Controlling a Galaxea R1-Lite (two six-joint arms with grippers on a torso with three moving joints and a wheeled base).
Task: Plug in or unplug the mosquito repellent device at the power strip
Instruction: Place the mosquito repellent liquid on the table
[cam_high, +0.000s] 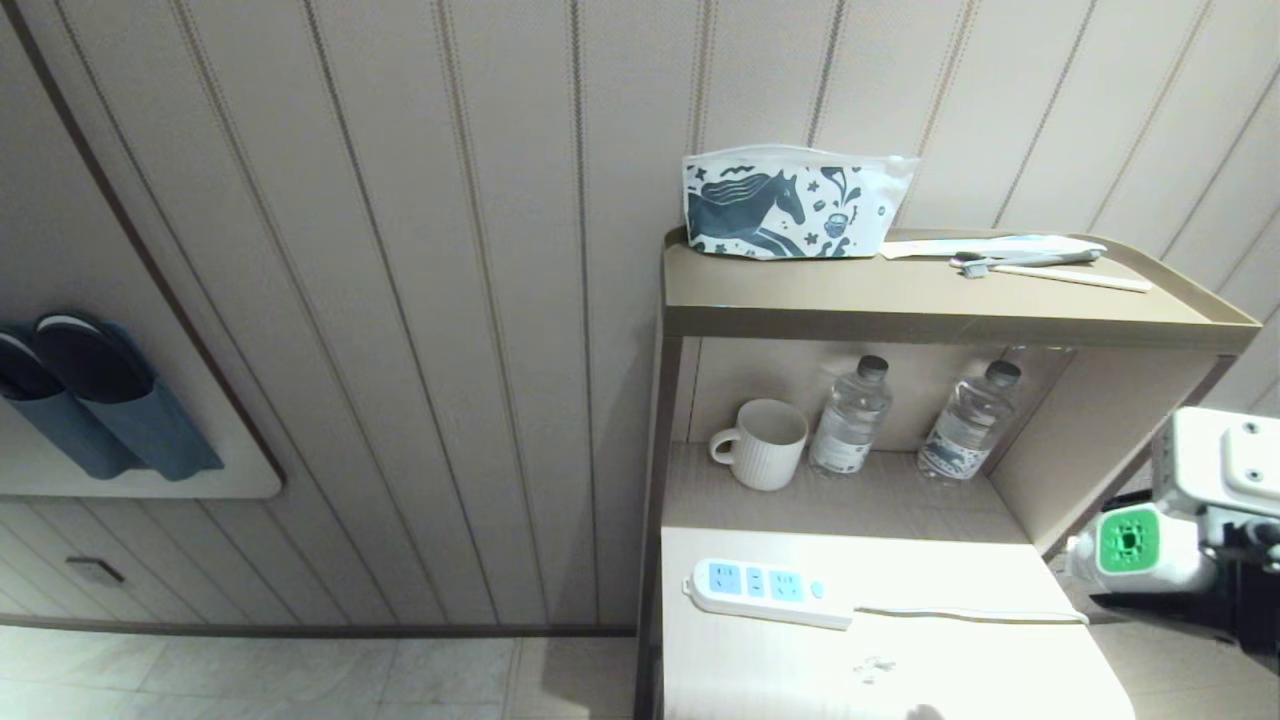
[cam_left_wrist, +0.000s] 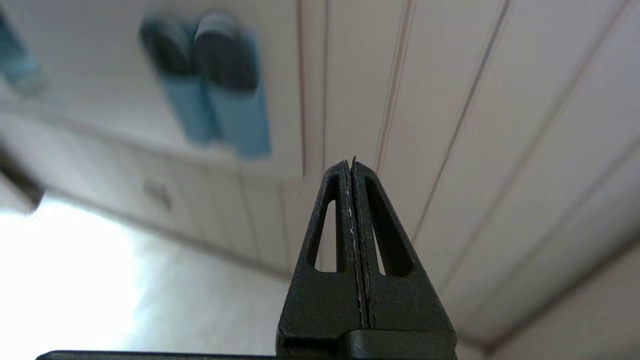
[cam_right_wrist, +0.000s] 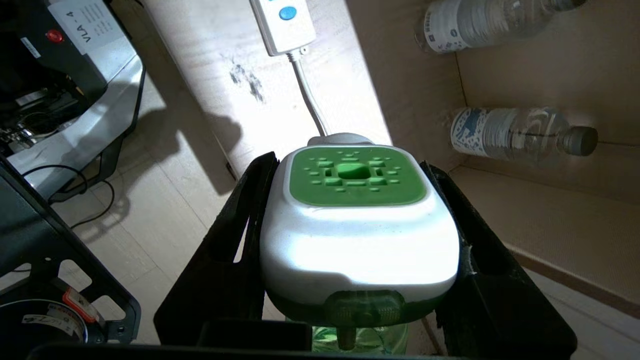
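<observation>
The paneled wall (cam_high: 400, 300) fills most of the head view, with a pair of blue slippers (cam_high: 90, 395) hanging in a holder on it. Against it stands a bedside unit: a top shelf (cam_high: 900, 300) with a horse-print pouch (cam_high: 790, 205) and a toothbrush (cam_high: 1040, 265), and a recess below holding a white mug (cam_high: 760, 443) and two water bottles (cam_high: 850, 415).

In front of the recess lies the lower worktop (cam_high: 900, 670). The power strip (cam_high: 765, 590) lies flat near its left edge, sockets up and empty, with its cord (cam_high: 970, 612) running to the right edge.

The mosquito repellent device (cam_right_wrist: 357, 225) is unplugged: my right end effector (cam_right_wrist: 357, 260) pinches it by its white sides, green vent cap pointing away from the wrist, liquid bottle toward it. In the head view the device (cam_high: 1135, 545) hangs in the air just off the worktop's right edge, well apart from the strip.

My left end effector (cam_left_wrist: 353, 165) has its fingers pressed together on nothing and points at the wall, away from the work.

Risks, as I judge them:
- The prongs are hidden from me; misalignment at the socket would push the light strip along the worktop rather than seat the plug.
- The smooth rounded shell could slip or rotate in my grip under insertion force.
- The cord lies across my approach path and could snag.

Right arm pose: low, beyond the right edge, wrist roughly level, aimed across the worktop toward the strip.
</observation>
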